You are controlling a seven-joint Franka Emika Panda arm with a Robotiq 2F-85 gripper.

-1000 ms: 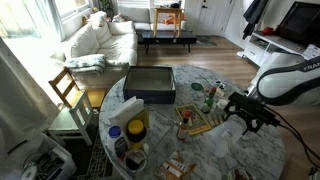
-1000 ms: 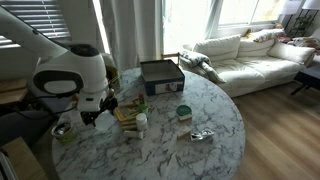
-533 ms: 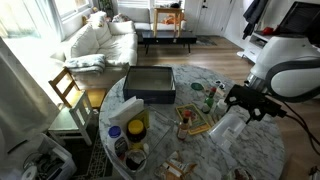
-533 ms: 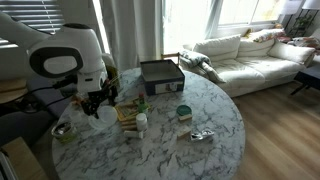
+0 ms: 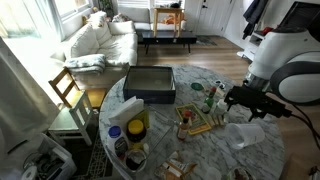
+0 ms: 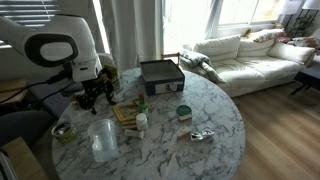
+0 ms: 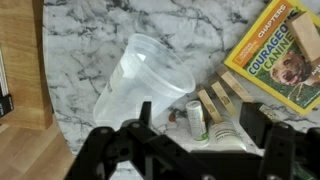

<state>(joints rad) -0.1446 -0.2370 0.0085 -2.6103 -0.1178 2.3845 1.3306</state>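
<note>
Your gripper (image 5: 247, 103) hangs above the marble table (image 7: 90, 25) with its fingers (image 7: 145, 112) spread wide apart and nothing between them; the clear plastic cup (image 7: 145, 85) sits directly beneath, apart from both fingers, and in the wrist view it looks tipped over with its mouth towards the book (image 7: 285, 50), though in an exterior view (image 6: 102, 140) you cannot be sure whether it leans or lies flat. The main worry, as I judge it, is the table's edge: in both exterior views the cup (image 5: 243, 136) is close to the rim, it is light and round, and a nudge from a descending finger could set it rolling off the marble. If you come down on it, the thin wall may buckle or squirt out sideways when the fingers meet it off centre, so line up across the body and not over the flared mouth. Watch the neighbours too: the wooden blocks (image 7: 222, 95) and the small bottle (image 7: 195, 118) lie just beside the cup on the book's side, right under the gripper (image 7: 197, 115), and a finger lowered there could knock the bottle over or scatter the blocks. The transparent plastic also hides its outline against the veined marble, so trust the exterior views for height
</note>
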